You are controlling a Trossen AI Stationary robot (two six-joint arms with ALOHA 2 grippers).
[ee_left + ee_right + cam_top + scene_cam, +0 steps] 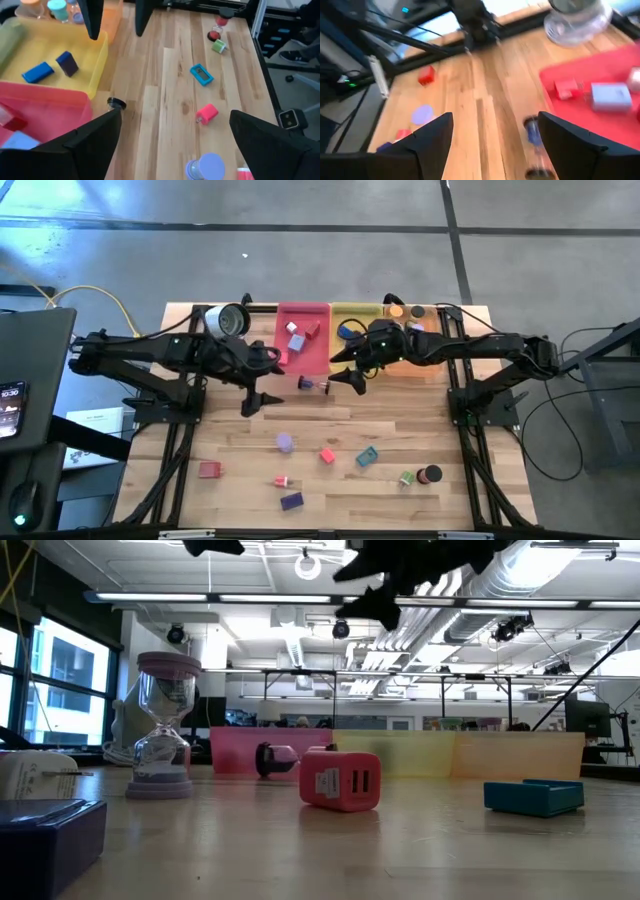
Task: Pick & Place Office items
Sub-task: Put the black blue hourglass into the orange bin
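Note:
Small office items lie scattered over the table's near half: a lavender cylinder (285,442), a red block (327,455), a teal block (367,457), a purple block (291,501), another red block (209,470) and a black disc (430,474). A small blue-and-dark piece (322,387) lies beside the pink tray (303,315); in the right wrist view this piece (534,136) shows ahead of the fingers. My left gripper (262,398) hangs open above the table near the pink tray's near left corner. My right gripper (347,373) hangs open just right of the small piece. Both are empty.
Pink tray, yellow tray (352,310) and orange tray (425,370) stand in a row at the far edge, with blocks inside. A round silver-and-white object (229,319) sits left of the pink tray. A lavender hourglass (165,730) stands near the low camera. Bare wood lies between the grippers and the scattered items.

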